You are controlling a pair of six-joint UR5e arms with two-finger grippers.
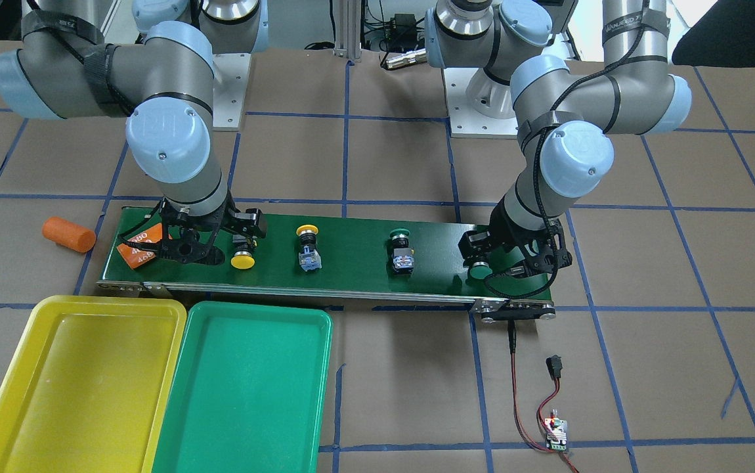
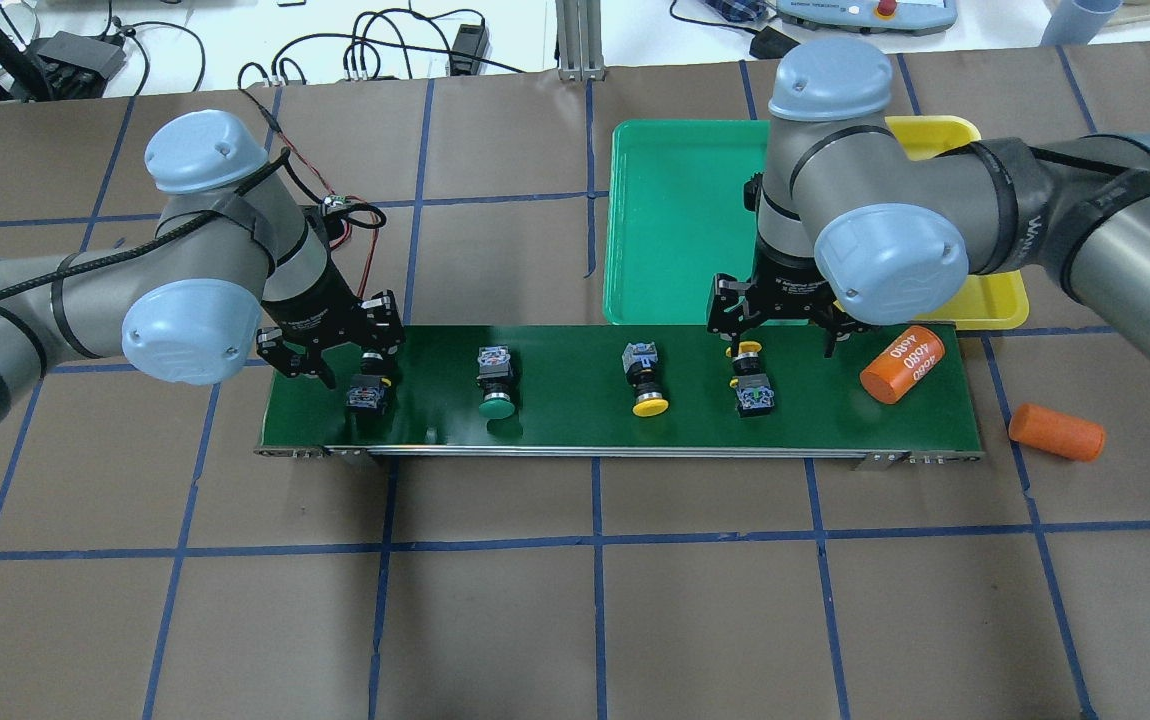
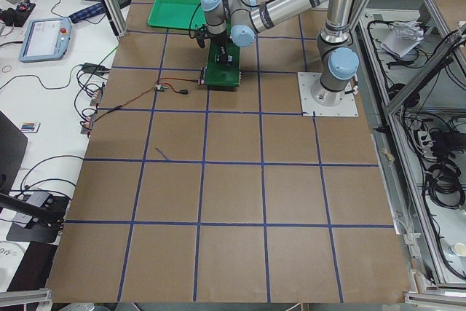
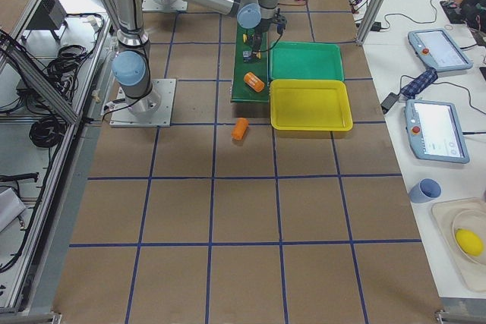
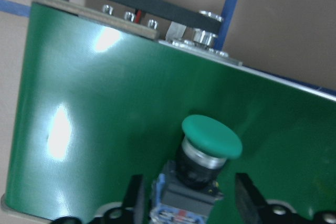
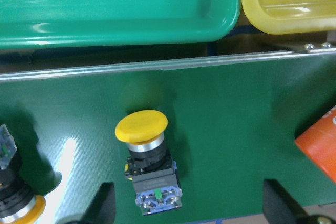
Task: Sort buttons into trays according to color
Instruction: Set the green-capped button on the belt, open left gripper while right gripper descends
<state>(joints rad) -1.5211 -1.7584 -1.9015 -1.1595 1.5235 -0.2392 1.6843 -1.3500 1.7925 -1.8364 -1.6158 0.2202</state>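
Left gripper (image 5: 189,192) fingers apart, straddling green mushroom-cap push-button switch (image 5: 211,136) at end of long dark-green conveyor belt (image 2: 555,420), not touching. Right gripper (image 6: 189,192) fingers wide around yellow-cap button (image 6: 141,126). Second green button (image 2: 497,383), second yellow button (image 2: 647,380) mid-belt. Bright yellow plastic tray (image 1: 75,381), green plastic tray (image 1: 253,394) beside belt.

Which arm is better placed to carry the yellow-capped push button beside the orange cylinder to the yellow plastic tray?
Right. The right gripper hangs open astride that yellow-capped button, close to the yellow plastic tray; the left gripper is far along the green belt.
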